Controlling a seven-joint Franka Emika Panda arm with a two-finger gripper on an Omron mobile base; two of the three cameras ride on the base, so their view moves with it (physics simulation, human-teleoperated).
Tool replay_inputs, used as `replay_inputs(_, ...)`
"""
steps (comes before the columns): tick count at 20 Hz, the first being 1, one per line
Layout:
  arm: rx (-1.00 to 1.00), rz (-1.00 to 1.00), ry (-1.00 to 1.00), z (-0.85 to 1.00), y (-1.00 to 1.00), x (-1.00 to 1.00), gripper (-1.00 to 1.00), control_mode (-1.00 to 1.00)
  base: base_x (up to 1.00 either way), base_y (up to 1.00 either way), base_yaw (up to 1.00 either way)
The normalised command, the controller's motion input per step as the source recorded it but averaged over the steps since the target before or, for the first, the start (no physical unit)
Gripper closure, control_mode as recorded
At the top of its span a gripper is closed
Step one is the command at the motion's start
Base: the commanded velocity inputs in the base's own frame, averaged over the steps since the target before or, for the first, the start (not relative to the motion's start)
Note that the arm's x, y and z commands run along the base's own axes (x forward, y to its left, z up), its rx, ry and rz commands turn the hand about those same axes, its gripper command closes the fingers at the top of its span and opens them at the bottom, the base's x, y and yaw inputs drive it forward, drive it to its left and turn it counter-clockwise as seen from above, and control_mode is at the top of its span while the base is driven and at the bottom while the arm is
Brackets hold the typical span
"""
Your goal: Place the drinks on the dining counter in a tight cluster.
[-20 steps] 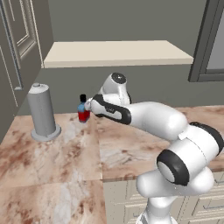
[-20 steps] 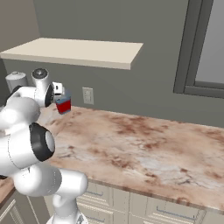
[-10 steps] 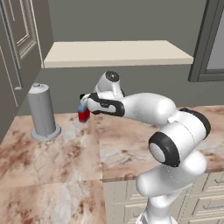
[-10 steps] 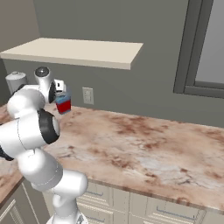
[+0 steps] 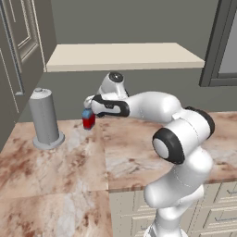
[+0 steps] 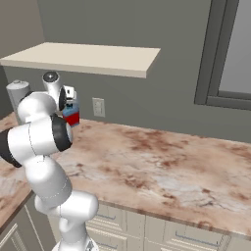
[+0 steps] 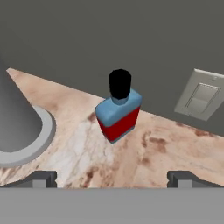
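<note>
**A:** Where's the red-and-blue container (image 7: 118,114) sitting?

**B:** It's standing on the marbled wall counter (image 5: 139,152), close to the back wall, between the tall grey cylinder (image 5: 45,119) and the wall switch plate (image 7: 200,95). Near the cylinder's round base but not touching it.

**A:** Gripper?

**B:** The gripper (image 7: 112,178) is hovering in front of it, tips spread as wide as they go, nothing between them. Container is lining up roughly in the middle of the gap, still apart from both tips.

**A:** Orientation?

**B:** Upright. Long axis is running vertical, dark cap pointing up. Body is flat-sided, blue shoulder over red lower half, turned at an angle to the wall.

**A:** Handling guess?

**B:** Looking small, rigid and probably light. Sides look smooth, so I'm expecting some slip. Narrow footprint, so a nudge from one finger could be tipping it before the other one lands.

**A:** Grab point?

**B:** I'm leaning towards the red body, across the two broad faces, below the shoulder. Cap is too small and too high.
</note>
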Motion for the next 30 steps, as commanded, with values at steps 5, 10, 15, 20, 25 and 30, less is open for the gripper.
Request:
replay_inputs(5, 0.0, 0.0, 0.0, -0.05, 0.0, 0.25, -1.0, -1.0, 0.0, 0.0, 0.0)
replay_inputs(10, -0.01, 0.0, 0.0, -0.01, 0.0, 0.1, -1.0, -1.0, 0.0, 0.0, 0.0)
replay_inputs(15, -0.04, 0.0, 0.0, -0.02, 0.15, 0.0, -1.0, -1.0, 0.0, 0.0, 0.0)
replay_inputs(20, -0.07, 0.0, 0.0, 0.0, 0.2, 0.01, -1.0, -1.0, 0.0, 0.0, 0.0)
replay_inputs(25, -0.01, 0.0, 0.01, 0.0, 0.14, 0.23, -1.0, -1.0, 0.0, 0.0, 0.0)
replay_inputs(30, -0.02, 0.0, 0.02, 0.0, 0.07, 0.35, -1.0, -1.0, 0.0, 0.0, 0.0)
